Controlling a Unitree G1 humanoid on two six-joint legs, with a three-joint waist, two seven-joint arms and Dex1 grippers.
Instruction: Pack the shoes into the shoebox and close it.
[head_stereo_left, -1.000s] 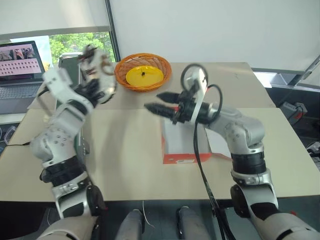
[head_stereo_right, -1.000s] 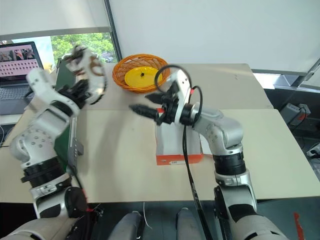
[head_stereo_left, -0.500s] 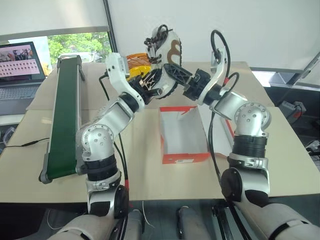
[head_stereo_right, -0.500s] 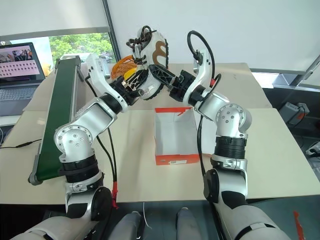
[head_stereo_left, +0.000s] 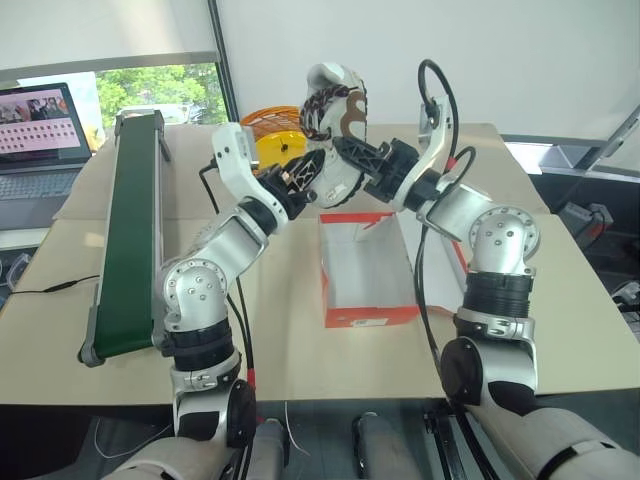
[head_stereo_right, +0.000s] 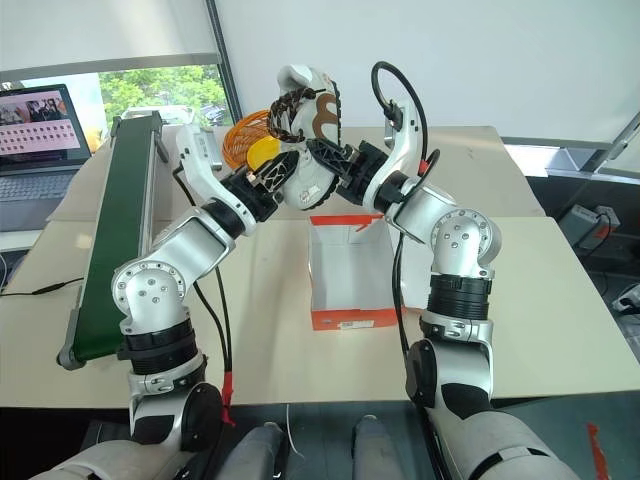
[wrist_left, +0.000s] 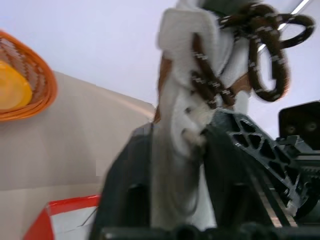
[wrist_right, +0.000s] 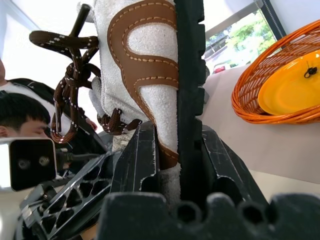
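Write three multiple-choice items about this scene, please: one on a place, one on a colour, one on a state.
1. Where is the shoe?
A. Lying in the shoebox
B. In the air above the shoebox
C. In the basket

2. What colour is the belt of the conveyor?
A. Green
B. Blue
C. Yellow

3. How is the shoebox?
A. Closed
B. Open and empty
C. Open with two shoes inside

Answers:
1. B, the left gripper and the right gripper have the shoe between them, raised over the box.
2. A, the long belt beside the left arm is dark green.
3. B, its white inside shows, with nothing in it.
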